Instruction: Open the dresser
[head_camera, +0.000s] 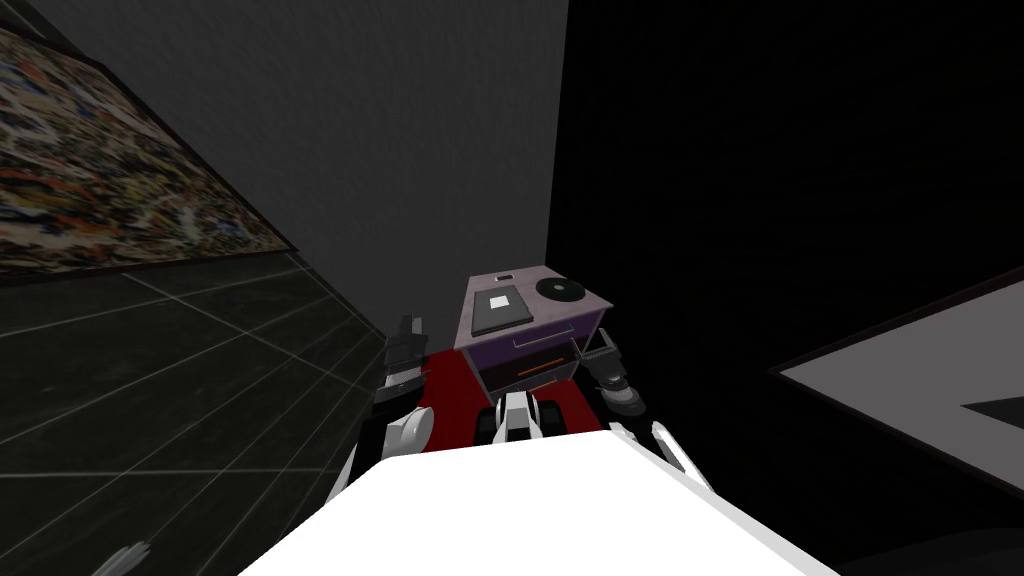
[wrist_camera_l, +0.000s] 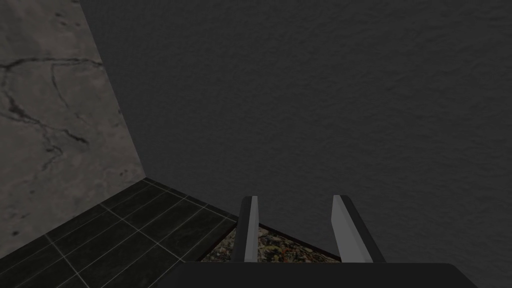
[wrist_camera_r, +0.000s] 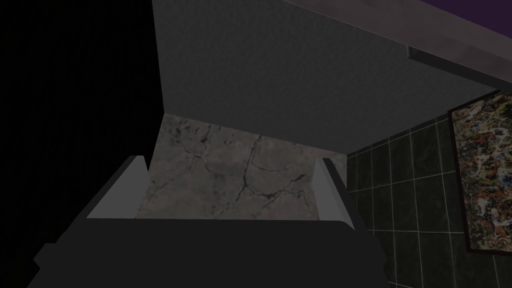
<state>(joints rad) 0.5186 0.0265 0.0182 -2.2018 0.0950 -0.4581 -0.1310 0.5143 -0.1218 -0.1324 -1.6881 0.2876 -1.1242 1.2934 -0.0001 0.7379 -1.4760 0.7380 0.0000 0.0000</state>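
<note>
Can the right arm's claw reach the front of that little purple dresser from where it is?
Probably yes: the right claw hangs open beside the front corner of the dresser, with nothing between them.

The head camera looks steeply down on the dresser (head_camera: 530, 320) from close in front. The left wrist camera faces the wall (wrist_camera_l: 300, 100) left of it; the right sits beside its edge. All share the patterned picture (head_camera: 100, 170).

I see a slab (head_camera: 500, 310) and a disc (head_camera: 560, 289) on the dresser (head_camera: 540, 343); wall (head_camera: 400, 150) behind it, picture (head_camera: 100, 180) well left of it.
</note>
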